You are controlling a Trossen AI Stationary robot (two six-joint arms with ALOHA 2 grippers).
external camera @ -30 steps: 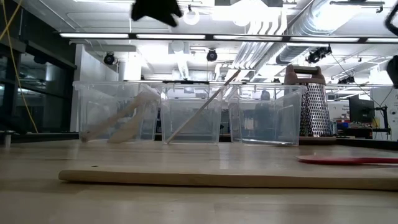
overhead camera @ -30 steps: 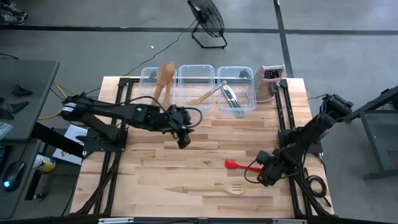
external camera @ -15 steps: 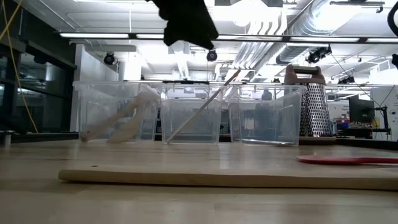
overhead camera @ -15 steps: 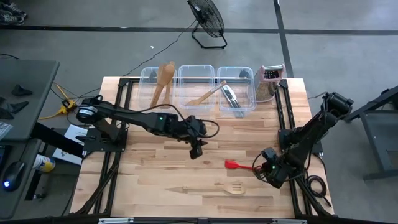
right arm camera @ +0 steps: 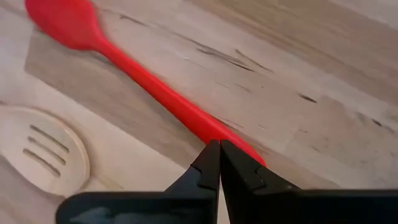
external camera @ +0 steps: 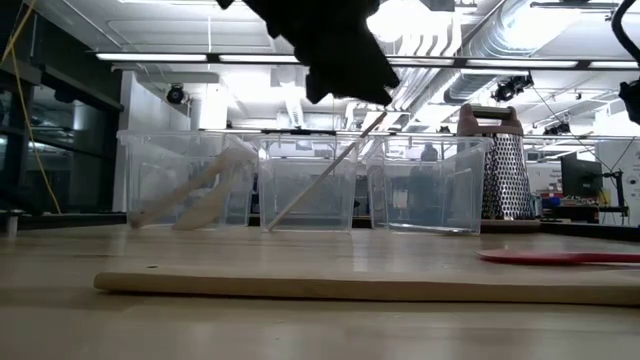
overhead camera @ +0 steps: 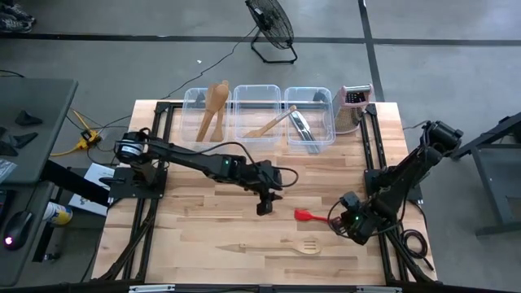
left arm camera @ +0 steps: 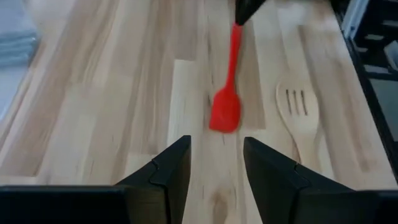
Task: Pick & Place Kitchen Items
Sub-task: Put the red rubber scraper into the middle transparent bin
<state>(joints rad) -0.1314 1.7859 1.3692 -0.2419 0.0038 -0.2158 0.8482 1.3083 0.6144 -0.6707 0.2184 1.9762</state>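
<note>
The left arm extends across the worktop, its left end effector parted and empty just before one red silicone spatula; the right end effector is clenched over that spatula's handle.

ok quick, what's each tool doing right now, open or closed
Left tool: open, empty, above the table short of the red spatula.
Right tool: closed, tips over the red spatula's handle; grip cannot be told.
</note>
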